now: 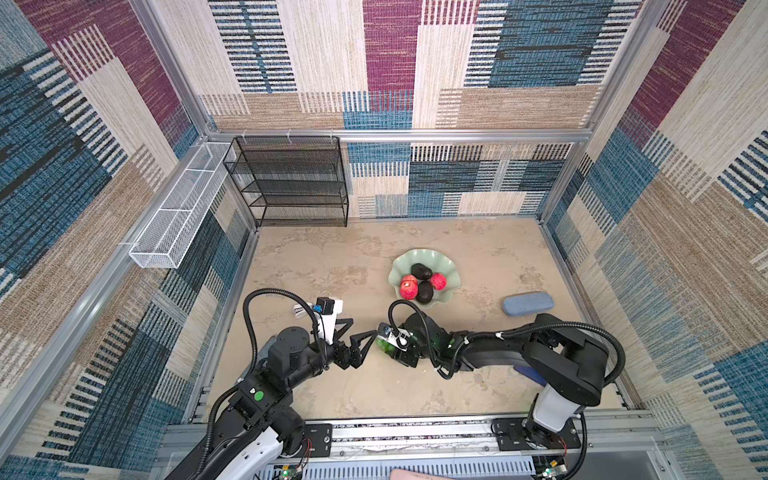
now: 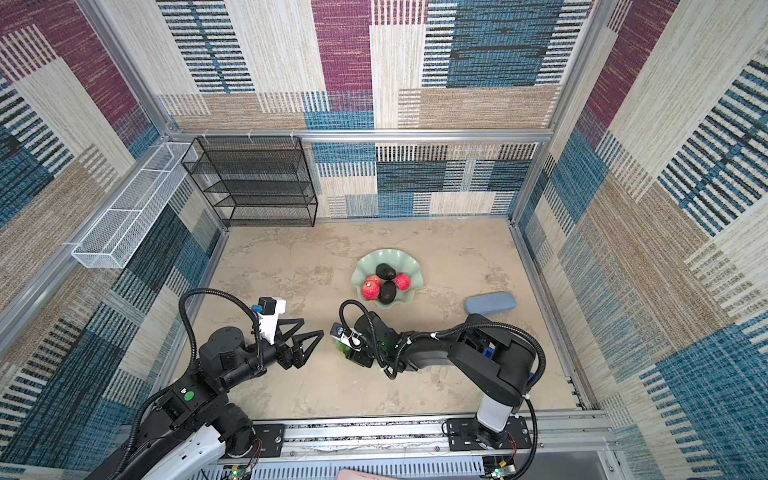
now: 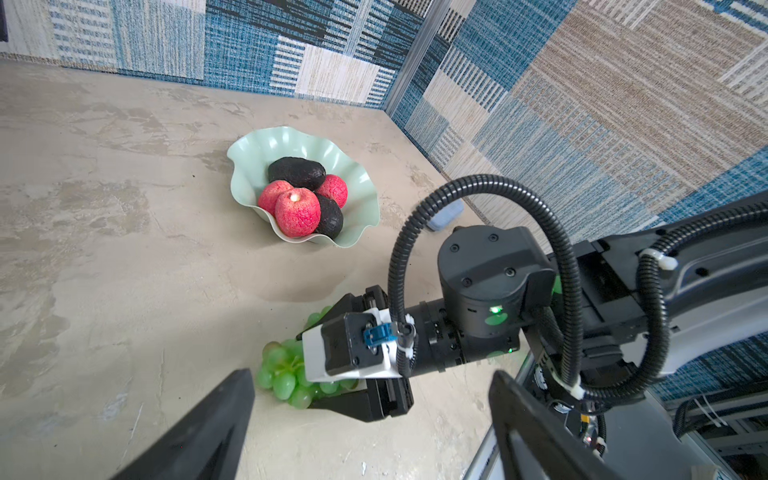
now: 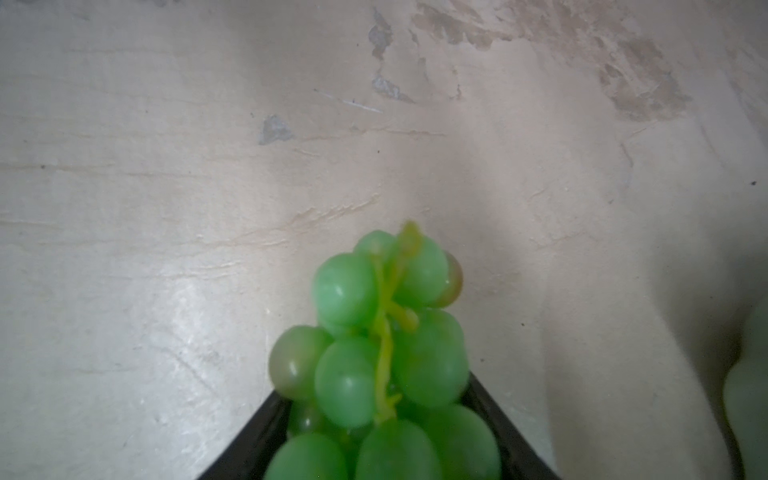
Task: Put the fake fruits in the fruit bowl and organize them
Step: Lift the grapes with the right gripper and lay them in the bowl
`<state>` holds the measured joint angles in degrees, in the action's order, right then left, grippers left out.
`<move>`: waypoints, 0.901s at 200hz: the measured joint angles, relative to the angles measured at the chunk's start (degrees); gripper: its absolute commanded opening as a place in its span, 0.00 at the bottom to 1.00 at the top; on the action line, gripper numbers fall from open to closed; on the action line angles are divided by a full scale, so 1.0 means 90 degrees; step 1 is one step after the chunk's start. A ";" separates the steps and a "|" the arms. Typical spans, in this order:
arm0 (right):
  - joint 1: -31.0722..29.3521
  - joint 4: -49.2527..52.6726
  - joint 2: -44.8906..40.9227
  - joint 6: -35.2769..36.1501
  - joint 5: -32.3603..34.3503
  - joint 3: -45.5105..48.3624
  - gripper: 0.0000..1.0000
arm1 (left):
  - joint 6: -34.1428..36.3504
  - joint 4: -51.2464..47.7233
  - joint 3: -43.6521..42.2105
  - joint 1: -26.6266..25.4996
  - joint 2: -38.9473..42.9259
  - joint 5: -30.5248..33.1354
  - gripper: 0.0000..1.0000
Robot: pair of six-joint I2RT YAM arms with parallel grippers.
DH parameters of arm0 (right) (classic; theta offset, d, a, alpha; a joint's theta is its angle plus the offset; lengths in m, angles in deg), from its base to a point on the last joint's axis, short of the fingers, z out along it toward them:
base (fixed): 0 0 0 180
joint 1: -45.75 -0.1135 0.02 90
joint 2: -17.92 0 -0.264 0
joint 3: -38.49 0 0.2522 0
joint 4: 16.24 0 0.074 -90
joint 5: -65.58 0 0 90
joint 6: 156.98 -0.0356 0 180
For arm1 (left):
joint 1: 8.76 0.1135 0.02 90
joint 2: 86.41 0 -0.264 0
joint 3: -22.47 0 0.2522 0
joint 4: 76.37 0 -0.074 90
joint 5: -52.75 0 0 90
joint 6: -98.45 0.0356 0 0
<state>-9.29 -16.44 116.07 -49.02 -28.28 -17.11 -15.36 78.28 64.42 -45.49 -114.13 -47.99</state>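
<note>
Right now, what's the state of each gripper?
Left gripper: open, holding nothing.
Right gripper: closed on the green grapes.

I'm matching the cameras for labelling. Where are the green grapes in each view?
In a top view: grapes low centre, below the fruit bowl, mostly covered.
In a top view: same, slightly further left.
Left wrist: nearer the camera than the fruit bowl.
Right wrist: close up, blurred, filling the foreground.
Shared landmark: fruit bowl, in both top views and left wrist.
</note>
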 measured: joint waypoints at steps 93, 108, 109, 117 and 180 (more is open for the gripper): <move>0.0889 -0.0131 -0.1336 -0.1209 -0.0758 0.0325 0.27 | 0.0063 -0.0015 0.0019 0.0000 -0.0044 0.0044 0.92; 0.1018 -0.0100 -0.1678 -0.1365 -0.0789 0.0291 0.27 | 0.0066 -0.0015 0.0019 0.0002 -0.0056 0.0061 0.92; 0.1027 -0.0083 -0.1707 -0.1379 -0.0789 0.0282 0.27 | 0.0066 -0.0015 0.0019 0.0002 -0.0056 0.0061 0.92; 0.1105 0.0024 -0.1863 -0.1464 -0.0797 0.0206 0.27 | 0.0068 -0.0015 0.0019 0.0015 -0.0075 0.0061 0.92; 0.2208 0.0753 -0.2174 -0.1938 -0.0673 -0.0767 0.29 | 0.0117 0.0002 0.0024 0.0015 -0.0192 0.0051 0.92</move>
<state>10.57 -9.66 96.51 -66.46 -34.33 -24.02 -14.31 78.30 64.64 -45.36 -115.86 -47.53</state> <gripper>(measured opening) 0.292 0.920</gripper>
